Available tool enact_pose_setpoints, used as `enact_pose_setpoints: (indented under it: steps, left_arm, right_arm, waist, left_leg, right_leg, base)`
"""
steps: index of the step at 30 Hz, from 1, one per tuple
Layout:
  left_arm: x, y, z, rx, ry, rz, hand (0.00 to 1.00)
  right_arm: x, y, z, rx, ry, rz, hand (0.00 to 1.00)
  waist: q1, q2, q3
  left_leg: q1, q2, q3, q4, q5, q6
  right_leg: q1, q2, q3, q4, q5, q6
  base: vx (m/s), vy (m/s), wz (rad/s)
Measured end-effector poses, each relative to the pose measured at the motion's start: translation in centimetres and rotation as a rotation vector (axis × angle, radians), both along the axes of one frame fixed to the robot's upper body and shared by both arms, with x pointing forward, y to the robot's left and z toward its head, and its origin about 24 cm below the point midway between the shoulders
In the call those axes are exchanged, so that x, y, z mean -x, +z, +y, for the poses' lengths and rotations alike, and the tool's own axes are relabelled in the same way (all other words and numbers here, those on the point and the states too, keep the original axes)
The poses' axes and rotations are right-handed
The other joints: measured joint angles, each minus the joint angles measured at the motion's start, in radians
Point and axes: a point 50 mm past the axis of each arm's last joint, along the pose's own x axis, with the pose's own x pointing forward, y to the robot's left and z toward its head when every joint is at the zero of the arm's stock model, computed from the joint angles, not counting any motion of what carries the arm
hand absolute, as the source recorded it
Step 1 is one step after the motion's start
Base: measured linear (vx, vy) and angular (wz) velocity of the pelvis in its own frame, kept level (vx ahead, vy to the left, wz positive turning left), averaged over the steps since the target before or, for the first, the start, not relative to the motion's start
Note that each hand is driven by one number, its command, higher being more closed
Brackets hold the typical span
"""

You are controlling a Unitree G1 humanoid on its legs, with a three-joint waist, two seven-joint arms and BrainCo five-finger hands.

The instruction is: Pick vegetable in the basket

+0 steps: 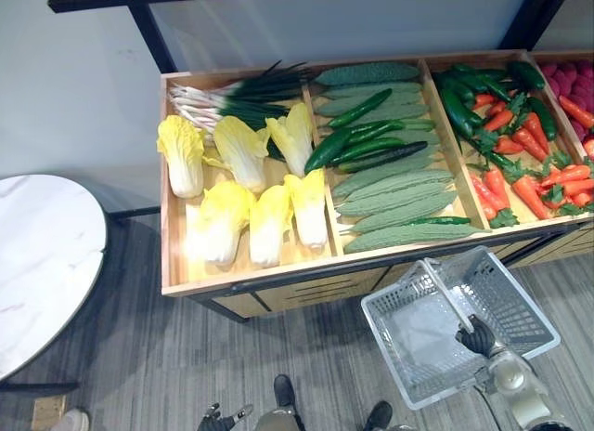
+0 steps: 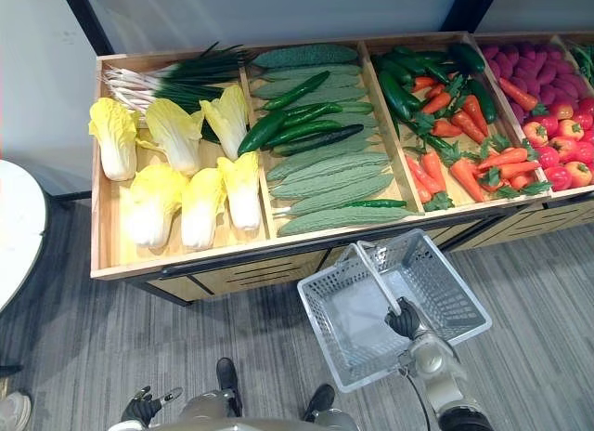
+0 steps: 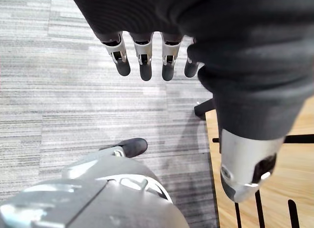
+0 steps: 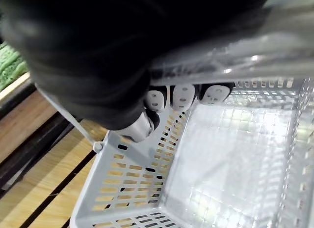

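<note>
Fingers (image 4: 184,96) of my right hand (image 1: 478,338) are curled round the handle (image 1: 447,296) of the grey basket (image 1: 522,293). The basket hangs from me just in front of the wooden veg stand (image 1: 241,280), w/ nothing in it yet. My left hand (image 3: 145,66) has fingers straight and relaxed, holding nothing, low over the grey floor (image 3: 73,90), well apart from the produce.

No veg taken yet. All of it lies in the stand's compartments:
- Left: cabbages (image 1: 269,222) + scallions (image 1: 232,97).
- Middle: dark cucumbers (image 1: 367,138) on top of pale bumpy gourds (image 1: 399,208).
- Right: carrots (image 1: 520,185) w/ more cucumbers.

My read on handling:
- **Cucumber:** prob. the easiest pick. Stiff, light, won't bruise, but the skin is smooth so it could slip. I'd wrap round the middle, thumb opposite the fingers, and lift straight up so it doesn't roll the neighbours.
- **Gourds:** bumpy skin gives more bite, but they're longer and likely to tip if taken near an end.
- **Cabbage:** bulky w/ soft leaf tips. Take it low on the firm white base, not the yellow frills.
- **Carrots:** tapered, so take the thick end, not the green tops.

Since the right is busy w/ the basket, the pick falls to my left.
</note>
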Motion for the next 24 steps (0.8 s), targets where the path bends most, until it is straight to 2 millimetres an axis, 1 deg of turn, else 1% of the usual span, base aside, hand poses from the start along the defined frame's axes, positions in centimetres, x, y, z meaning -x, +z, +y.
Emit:
enact_pose_setpoints:
  steps: [2,3,5,6,7,8,9,11,12,14,15,16,17,18,22,24]
  left_arm:
    - [0.0,0.0,0.0,-0.001,0.002,0.002,0.0]
    - [-0.2,0.0,0.0,-0.004,0.006,-0.001,0.0]
    - [-0.3,0.1,0.3,-0.014,0.04,-0.012,0.0]
    - [-1.1,0.5,0.9,-0.037,0.086,-0.049,0.0]
    - [-2.1,1.2,1.5,-0.067,0.132,-0.104,0.0]
    - [-3.5,2.4,2.7,-0.127,0.179,-0.191,0.0]
    - [-4.2,3.2,3.2,-0.155,0.203,-0.239,0.0]
    - [-6.9,7.0,5.3,-0.284,0.295,-0.459,0.0]
    - [-7.4,8.0,5.7,-0.317,0.318,-0.513,0.0]
    - [-9.1,11.8,6.8,-0.424,0.403,-0.706,0.0]
    - [-9.3,12.6,7.0,-0.442,0.422,-0.743,0.0]
    - [-9.8,13.9,7.1,-0.472,0.464,-0.81,0.0]
    - [-10.0,14.4,7.2,-0.482,0.484,-0.839,0.0]
    - [-10.5,15.4,7.2,-0.501,0.51,-0.884,0.0]
    - [-11.9,18.8,7.0,-0.551,0.539,-1.033,0.0]
    - [-12.0,19.5,6.9,-0.589,0.538,-1.055,0.0]
  right_arm:
    - [0.5,-0.6,-0.2,0.002,-0.009,0.034,1.0]
    - [1.0,-1.1,-0.4,0.0,-0.022,0.061,1.0]
    - [1.5,-1.3,-1.2,-0.005,-0.082,0.065,1.0]
    - [2.5,-1.7,-1.8,-0.008,-0.129,0.081,1.0]
    - [3.0,-1.9,-2.2,-0.016,-0.172,0.084,1.0]
    - [4.1,-2.5,-2.5,-0.022,-0.221,0.103,1.0]
    - [4.6,-2.8,-2.6,-0.027,-0.245,0.112,1.0]
    - [5.9,-3.7,-2.5,-0.049,-0.311,0.138,1.0]
    - [6.1,-3.9,-2.5,-0.054,-0.322,0.144,1.0]
    - [6.7,-4.4,-2.4,-0.075,-0.379,0.151,1.0]
    - [6.9,-4.5,-2.5,-0.078,-0.393,0.152,1.0]
    - [7.2,-4.6,-2.6,-0.082,-0.414,0.161,1.0]
    - [7.3,-4.7,-2.6,-0.082,-0.42,0.163,1.0]
    - [7.3,-4.7,-2.7,-0.09,-0.432,0.161,1.0]
    - [7.5,-5.0,-2.8,-0.104,-0.461,0.176,1.0]
    - [7.2,-5.0,-2.8,-0.107,-0.46,0.174,1.0]
  waist:
    - [0.0,0.014,-0.002]
    - [0.004,0.017,-0.001]
    - [0.005,0.02,-0.001]
    - [0.004,0.02,-0.002]
    - [0.003,0.019,-0.003]
    - [0.008,0.015,-0.005]
    - [0.012,0.012,-0.006]
    - [0.03,0.003,-0.014]
    - [0.031,0.001,-0.017]
    - [0.037,0.0,-0.02]
    - [0.037,0.0,-0.021]
    - [0.036,0.002,-0.024]
    - [0.036,0.003,-0.024]
    - [0.033,0.003,-0.024]
    - [0.03,-0.004,-0.032]
    - [0.028,-0.004,-0.032]
  left_leg:
    - [0.012,0.0,-0.005,-0.04,0.017,0.005]
    - [0.007,0.001,-0.025,-0.041,0.019,0.005]
    - [0.003,0.002,-0.034,-0.046,0.021,0.009]
    - [-0.004,0.0,-0.055,-0.046,0.019,0.007]
    - [-0.014,-0.001,-0.065,-0.046,0.02,0.007]
    - [-0.03,-0.003,-0.083,-0.047,0.021,0.006]
    - [-0.036,-0.003,-0.087,-0.047,0.022,0.006]
    - [-0.053,-0.007,-0.107,-0.047,0.02,0.008]
    - [-0.057,-0.008,-0.11,-0.046,0.021,0.008]
    - [-0.059,-0.017,-0.127,-0.046,0.026,0.005]
    - [-0.059,-0.02,-0.129,-0.046,0.027,0.006]
    - [-0.058,-0.025,-0.134,-0.045,0.03,0.015]
    - [-0.058,-0.028,-0.134,-0.044,0.036,0.023]
    - [-0.058,-0.03,-0.134,-0.041,0.039,0.028]
    - [-0.049,-0.026,-0.124,-0.04,0.042,0.031]
    - [-0.035,-0.025,-0.104,-0.04,0.042,0.031]
  right_leg:
    - [-0.004,0.012,-0.006,0.002,-0.01,0.007]
    - [-0.013,0.012,-0.011,0.015,-0.017,0.003]
    - [-0.017,0.011,-0.018,0.029,-0.027,0.005]
    - [-0.016,0.008,-0.032,0.035,-0.038,0.005]
    - [-0.015,0.008,-0.049,0.037,-0.04,0.002]
    - [-0.018,0.008,-0.065,0.037,-0.04,0.002]
    - [-0.019,0.007,-0.071,0.037,-0.04,0.002]
    - [-0.026,0.005,-0.078,0.037,-0.04,0.002]
    - [-0.028,0.004,-0.079,0.037,-0.039,0.001]
    - [-0.026,-0.004,-0.082,0.04,-0.038,0.003]
    - [-0.026,-0.007,-0.082,0.041,-0.037,0.004]
    - [-0.024,-0.01,-0.083,0.046,-0.031,0.0]
    - [-0.024,-0.012,-0.082,0.046,-0.03,0.002]
    - [-0.024,-0.013,-0.081,0.045,-0.025,0.009]
    - [-0.025,-0.009,-0.055,0.045,-0.022,0.013]
    - [-0.025,-0.007,-0.03,0.045,-0.022,0.013]
  base:
    - [-0.11,0.0,0.08]
    - [-0.13,-0.001,0.06]
    - [-0.11,0.0,0.16]
    - [-0.09,0.009,0.41]
    - [-0.08,0.015,0.54]
    - [-0.03,0.02,0.43]
    - [-0.02,0.024,0.37]
    - [0.01,0.025,0.23]
    - [0.05,0.027,0.17]
    - [0.07,0.027,0.14]
    - [0.1,0.027,0.09]
    - [0.11,0.026,0.06]
    - [0.12,0.017,0.03]
    - [0.11,0.009,-0.02]
    - [0.09,-0.007,-0.08]
    - [0.04,-0.015,-0.33]
